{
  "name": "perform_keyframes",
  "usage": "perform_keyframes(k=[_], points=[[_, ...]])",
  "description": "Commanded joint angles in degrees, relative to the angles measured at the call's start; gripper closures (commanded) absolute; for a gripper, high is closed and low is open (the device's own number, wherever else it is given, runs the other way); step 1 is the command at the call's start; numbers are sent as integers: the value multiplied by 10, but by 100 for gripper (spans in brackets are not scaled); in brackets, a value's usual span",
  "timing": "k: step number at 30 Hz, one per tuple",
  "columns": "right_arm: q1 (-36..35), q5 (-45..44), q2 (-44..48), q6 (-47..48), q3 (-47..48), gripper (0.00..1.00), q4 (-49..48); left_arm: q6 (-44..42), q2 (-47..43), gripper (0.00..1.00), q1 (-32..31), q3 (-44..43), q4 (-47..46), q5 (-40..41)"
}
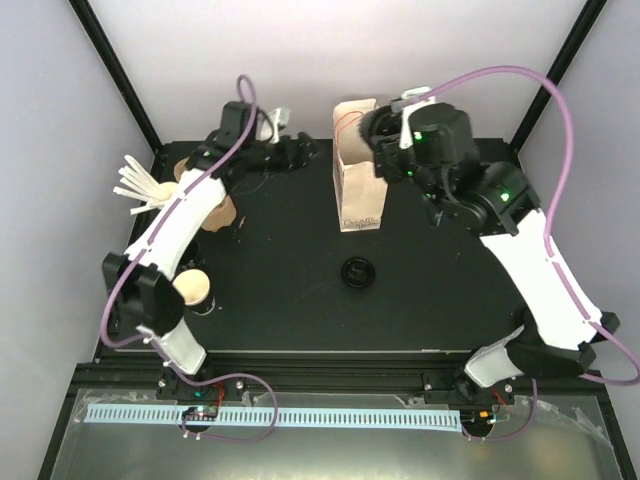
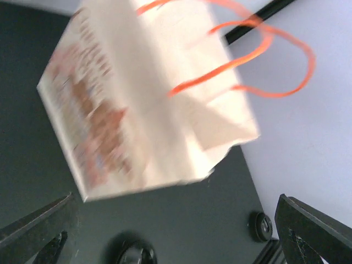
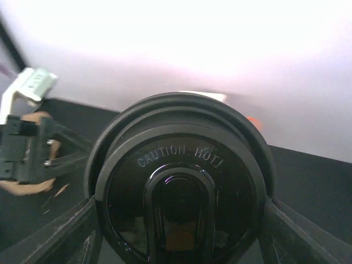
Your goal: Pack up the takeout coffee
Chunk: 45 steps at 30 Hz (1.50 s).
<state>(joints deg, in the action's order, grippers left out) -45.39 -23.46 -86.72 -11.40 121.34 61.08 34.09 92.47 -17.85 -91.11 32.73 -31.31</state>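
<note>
The right hand (image 3: 181, 234) grips a lidded coffee cup (image 3: 180, 176) beside the tan paper bag (image 1: 358, 185) at the far side of the tabletop (image 1: 300, 235). The cup's top is round, black, shiny plastic with raised words "CAUTION HOT". The left hand (image 2: 176, 236) is wide apart, left of the bag.

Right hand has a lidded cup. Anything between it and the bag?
Nothing visible does. The right hand holds the cup right at the bag's top, though the hand hides the mouth's right edge. The orange handles stand by the opening and might snag. The left hand is open, off to the bag's left.
</note>
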Motion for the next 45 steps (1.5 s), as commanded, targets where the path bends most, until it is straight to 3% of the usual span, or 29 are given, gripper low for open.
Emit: perform_keyframes(k=[1,6,10,13,15,20,23,27,34,38,42,43,45], points=[[56,-85,49,-45,-56,50,-40,-73,103,1,-47,-177,93,71],[86,-85,133,-42,-160,52,-113,-106,207,1,-79,-325,159,120],[87,-71,162,-26,-196,52,-143,-116,240,2,-101,-343,157,169],[87,-60,153,-9,-189,53,-143,-104,255,8,-104,-344,154,222],[86,-46,142,4,-177,53,-142,-99,268,15,-101,-347,152,229],[87,25,105,23,-137,55,-124,-96,292,49,-92,-386,187,221],[87,55,83,23,-107,55,-105,-112,268,64,-81,-384,211,245],[87,82,72,23,-93,56,-111,-137,215,77,-60,-371,278,300],[86,151,51,15,-68,56,-116,-212,122,98,-46,-298,369,303],[87,168,47,3,-57,56,-124,-219,71,98,-45,-244,408,327],[87,170,41,4,-46,56,-121,-224,18,95,-46,-163,375,311],[87,172,40,5,-44,56,-119,-225,10,86,-46,-146,355,289],[87,169,39,8,-42,56,-115,-210,5,60,-46,-129,319,235]])
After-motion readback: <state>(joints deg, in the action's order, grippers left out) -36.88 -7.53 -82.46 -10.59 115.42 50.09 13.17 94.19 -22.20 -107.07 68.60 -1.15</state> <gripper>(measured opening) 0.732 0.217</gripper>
